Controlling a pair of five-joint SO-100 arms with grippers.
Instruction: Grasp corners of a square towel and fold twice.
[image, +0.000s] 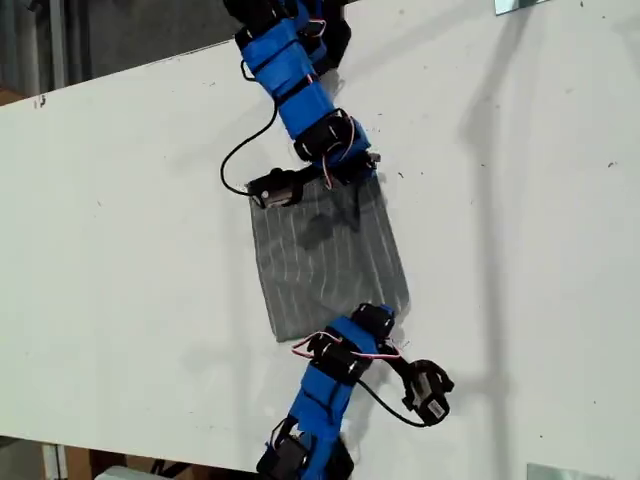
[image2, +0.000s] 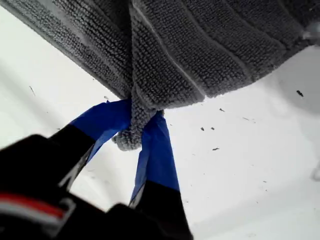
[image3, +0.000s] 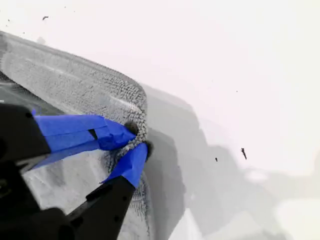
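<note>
The grey striped towel (image: 325, 260) lies mid-table in the exterior view, with a blue arm at its far edge and another at its near edge. One arm's gripper (image: 350, 172) is at the far corner on that view's right. The other arm's gripper (image: 375, 318) is at the near corner on the same side. Which arm is first is unclear. My first gripper (image2: 137, 117) is shut on a bunched corner (image2: 127, 140) of the towel (image2: 200, 45), which hangs in folds. My second gripper (image3: 137, 137) is shut on a rounded corner of the towel (image3: 65, 80).
White table (image: 120, 250) around the cloth, its far edge running across the exterior view's upper left. A black cable (image: 240, 150) loops beside the far arm. A black camera module (image: 428, 390) juts from the near arm. Dark specks (image2: 215, 148) dot the tabletop.
</note>
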